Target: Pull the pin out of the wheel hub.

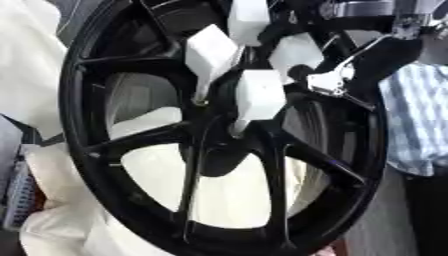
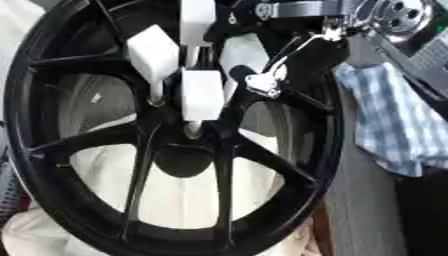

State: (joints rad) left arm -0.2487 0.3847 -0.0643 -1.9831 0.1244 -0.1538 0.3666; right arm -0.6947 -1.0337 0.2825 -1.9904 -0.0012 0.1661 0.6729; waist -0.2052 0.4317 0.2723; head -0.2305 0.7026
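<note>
The black wheel (image 1: 219,150) fills the view, white pins (image 1: 259,95) clustered at its hub. The right hand (image 2: 262,80) reaches in from far right; I cannot tell its grip. Best to draw a pin straight out along its axis.

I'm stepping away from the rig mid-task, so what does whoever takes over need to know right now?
Left hand: not in view.
Right hand: reaching in from the upper right, over the centre of the black wheel, just above the hub. Whether it grips anything cannot be told.
Pin: in view at the hub, beside the hand.
Done: hand brought to the hub.
Left: check the grip, closing on the pin if need be, then pull it out.
</note>
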